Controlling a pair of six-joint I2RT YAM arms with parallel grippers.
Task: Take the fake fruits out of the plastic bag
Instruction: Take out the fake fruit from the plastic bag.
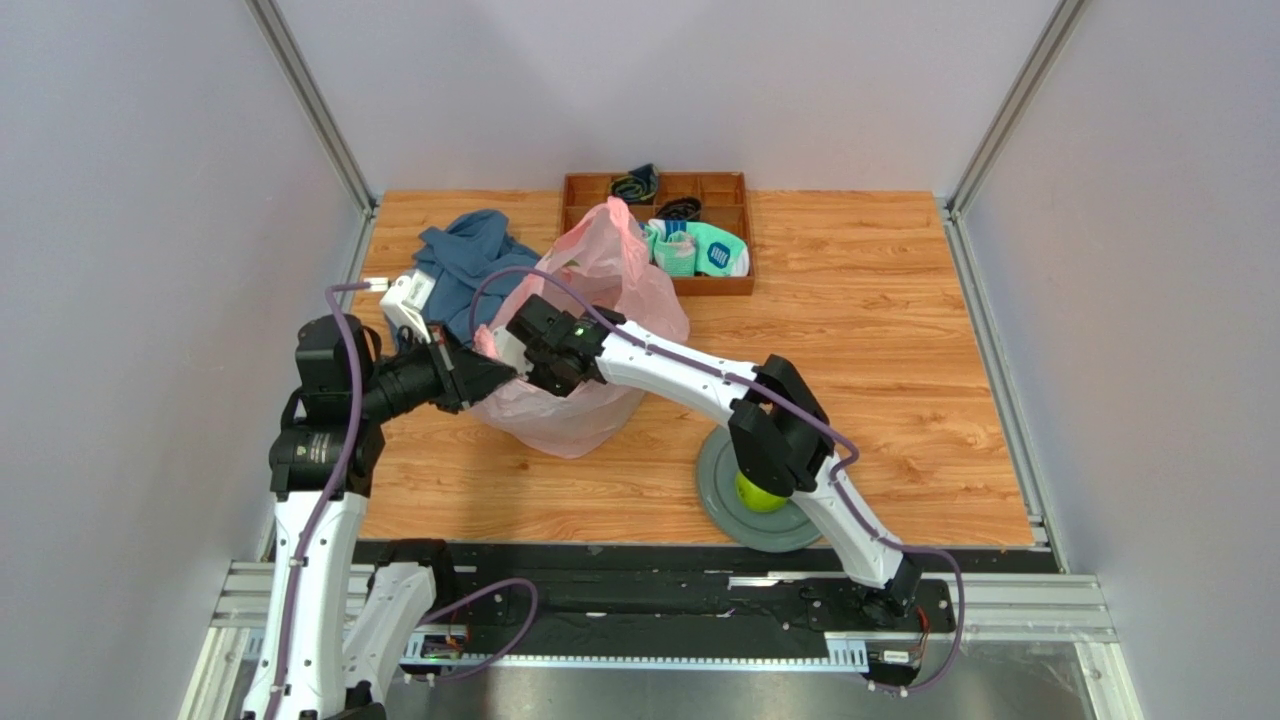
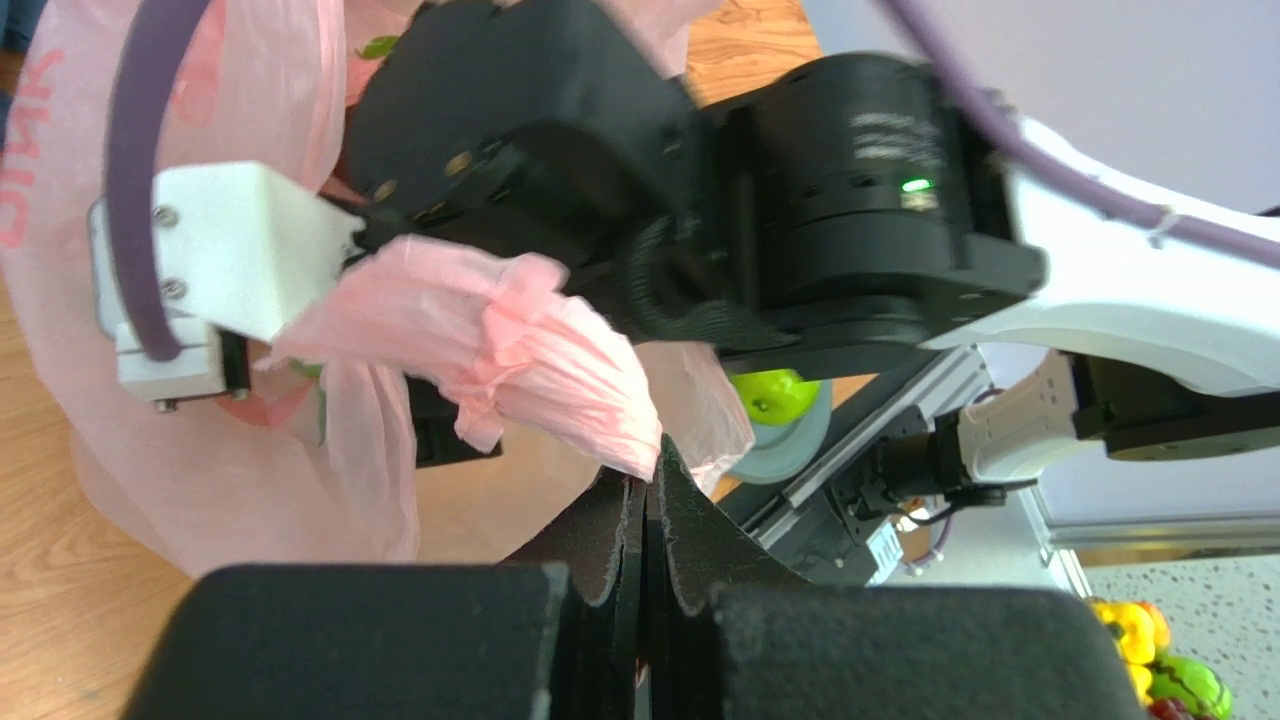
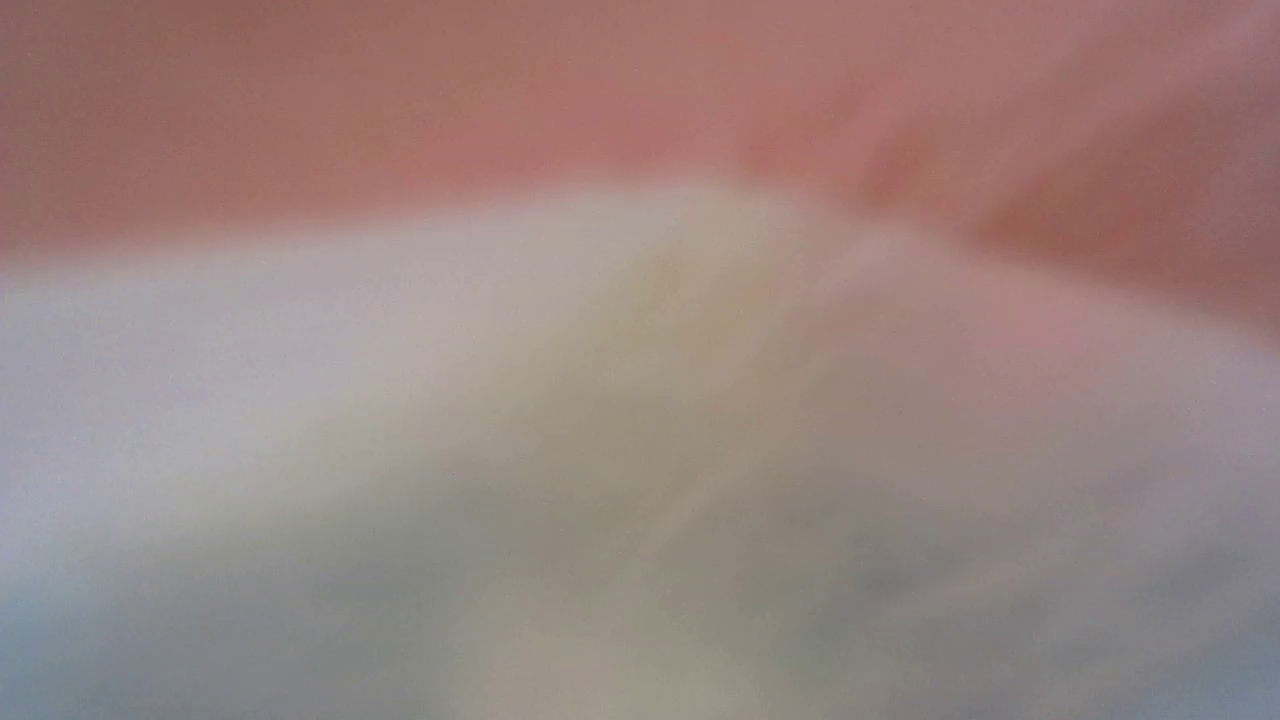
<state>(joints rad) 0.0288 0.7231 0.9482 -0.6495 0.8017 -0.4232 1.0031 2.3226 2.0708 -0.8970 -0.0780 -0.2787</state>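
Centrally, pink bag (image 1: 631,285) rim clenched in left jaws, right jaws inside, state unclear, tabletop (image 1: 887,330) stretching right.

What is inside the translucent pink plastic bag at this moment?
The right pincer reaches into the pink plastic bag, tips hidden. Any fruit inside is covered by film; the right wrist view is blurred.

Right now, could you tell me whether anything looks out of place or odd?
Nothing is spilled or damaged. One oddity: the right wrist view is a pink and pale blur, because the right end effector is buried in the plastic bag, whose bunched edge the left end effector pinches.
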